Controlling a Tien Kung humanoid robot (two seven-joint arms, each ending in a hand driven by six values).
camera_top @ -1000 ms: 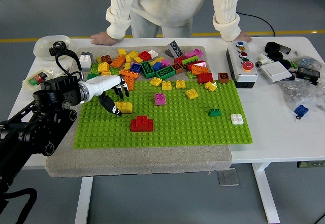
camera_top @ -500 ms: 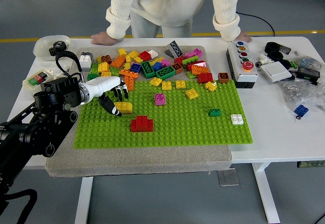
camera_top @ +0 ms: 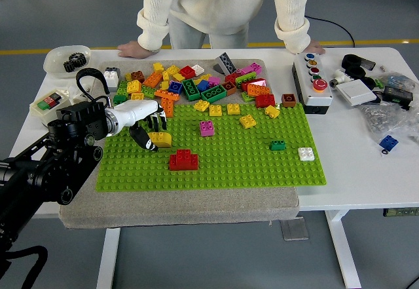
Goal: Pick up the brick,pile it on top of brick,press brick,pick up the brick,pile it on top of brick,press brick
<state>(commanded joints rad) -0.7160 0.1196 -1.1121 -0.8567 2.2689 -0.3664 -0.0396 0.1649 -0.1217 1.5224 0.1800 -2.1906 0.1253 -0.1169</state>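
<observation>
The left hand [camera_top: 145, 124] reaches in from nine o'clock over the green baseplate [camera_top: 262, 168], its white palm turned toward the middle of the table and its dark fingers [camera_top: 140, 136] curled narrowly around a yellow brick [camera_top: 160, 139]. The thumb sits at the brick's near-left side and the other fingertips come down on its far edge, so the brick is pinched between them; whether its underside rests on the studs or hangs just above them I cannot tell. Just beside it, toward five o'clock, a red brick [camera_top: 183, 160] stands on the plate, apart from the yellow one.

Further in on the plate are a pink brick [camera_top: 206, 128], a small green brick [camera_top: 277, 145] and a white brick [camera_top: 305, 153] toward three o'clock, each standing alone. A loose heap of mixed bricks [camera_top: 190, 82] lies along the plate's twelve o'clock edge (partly on the plate, partly on the grey mat [camera_top: 196, 210] beneath it).

At twelve o'clock a person in a cream sweater stands with both hands flat on the white table [camera_top: 366, 171], one hand [camera_top: 128, 50] left of the heap, the other behind the button box [camera_top: 311, 82], only partly visible. Neither touches a brick.
</observation>
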